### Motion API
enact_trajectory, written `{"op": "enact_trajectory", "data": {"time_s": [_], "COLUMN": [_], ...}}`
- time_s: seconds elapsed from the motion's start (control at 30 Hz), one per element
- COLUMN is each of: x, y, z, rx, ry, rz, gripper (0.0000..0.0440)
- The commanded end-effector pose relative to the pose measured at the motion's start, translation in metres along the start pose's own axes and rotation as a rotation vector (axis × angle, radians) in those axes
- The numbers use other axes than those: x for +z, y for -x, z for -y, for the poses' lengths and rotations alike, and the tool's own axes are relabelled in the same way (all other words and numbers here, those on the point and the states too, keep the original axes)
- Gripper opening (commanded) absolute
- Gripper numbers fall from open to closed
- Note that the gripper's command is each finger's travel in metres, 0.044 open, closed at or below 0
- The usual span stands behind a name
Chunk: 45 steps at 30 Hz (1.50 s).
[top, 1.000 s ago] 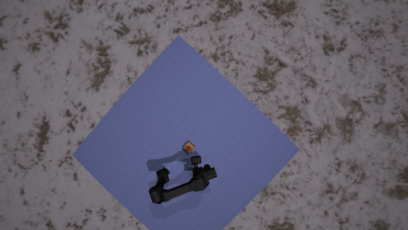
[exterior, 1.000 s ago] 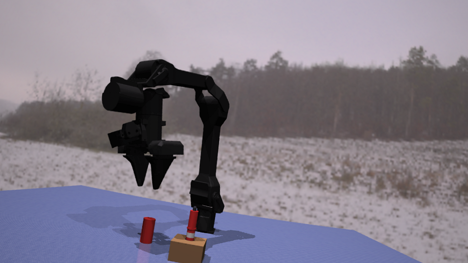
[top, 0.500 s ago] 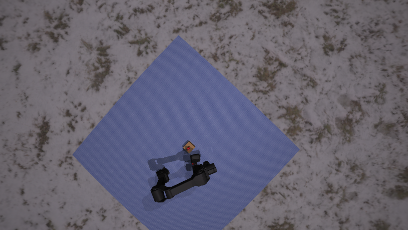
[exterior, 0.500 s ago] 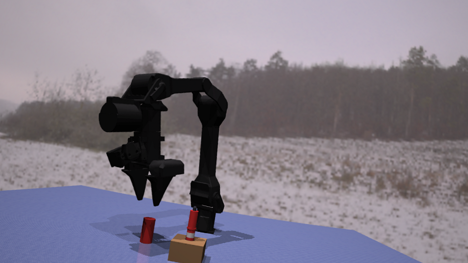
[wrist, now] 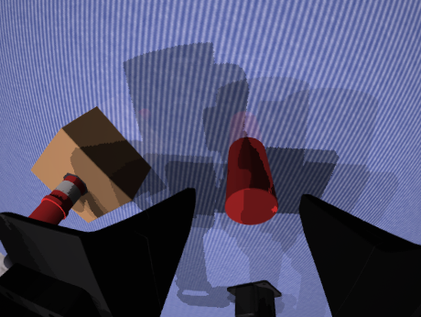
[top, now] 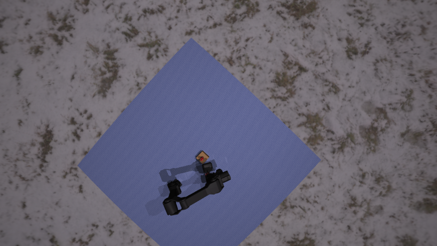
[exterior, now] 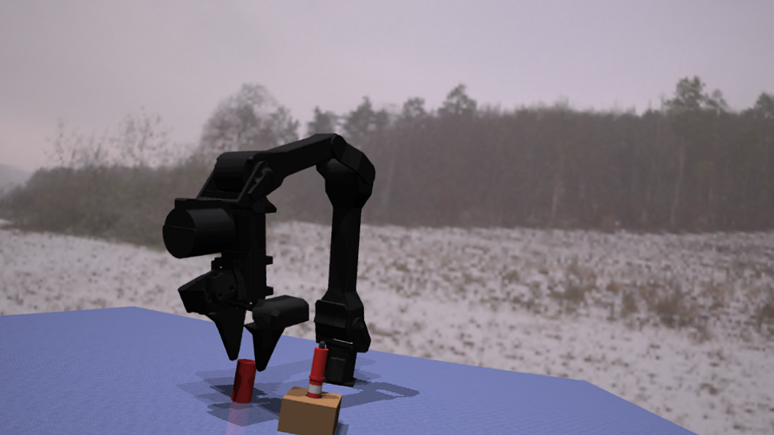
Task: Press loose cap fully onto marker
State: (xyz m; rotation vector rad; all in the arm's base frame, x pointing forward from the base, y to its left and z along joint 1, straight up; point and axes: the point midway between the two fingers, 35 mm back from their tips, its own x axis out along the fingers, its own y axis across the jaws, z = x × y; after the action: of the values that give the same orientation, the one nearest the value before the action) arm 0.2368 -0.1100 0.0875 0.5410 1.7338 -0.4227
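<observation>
The red cap stands upright on the table, beside the holder block. My gripper is open, pointing down, with its fingertips about level with the cap's top in the exterior view. In the wrist view the cap shows in the gap between the fingertips, with space on both sides. The red marker stands upright in the tan holder block, its dark tip bare and up. In the wrist view one finger hides part of the marker.
The blue table top bears the arm's base, which stands behind the marker in the exterior view. The holder block and upright marker are close beside my left finger in the wrist view. Arm shadows fall around the cap.
</observation>
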Motion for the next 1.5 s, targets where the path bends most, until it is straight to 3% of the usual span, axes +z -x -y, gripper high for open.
{"op": "enact_trajectory", "data": {"time_s": [0.0, 0.2, 0.37, 0.43, 0.6, 1.13, 1.47], "x": [0.000, 0.000, -0.001, -0.001, -0.001, 0.009, 0.002], "y": [-0.011, -0.022, -0.027, -0.027, -0.020, 0.029, 0.057], "z": [0.000, 0.000, 0.000, 0.000, 0.000, -0.014, -0.043], "rx": [-0.011, -0.025, -0.036, -0.041, -0.048, -0.049, -0.031], "ry": [0.025, 0.066, 0.095, 0.104, 0.124, 0.181, 0.209], "rz": [-0.008, -0.006, 0.003, 0.010, 0.042, 0.188, 0.234], "gripper": [0.0265, 0.0257, 0.0226, 0.0194, 0.0063, 0.0038, 0.0031]}}
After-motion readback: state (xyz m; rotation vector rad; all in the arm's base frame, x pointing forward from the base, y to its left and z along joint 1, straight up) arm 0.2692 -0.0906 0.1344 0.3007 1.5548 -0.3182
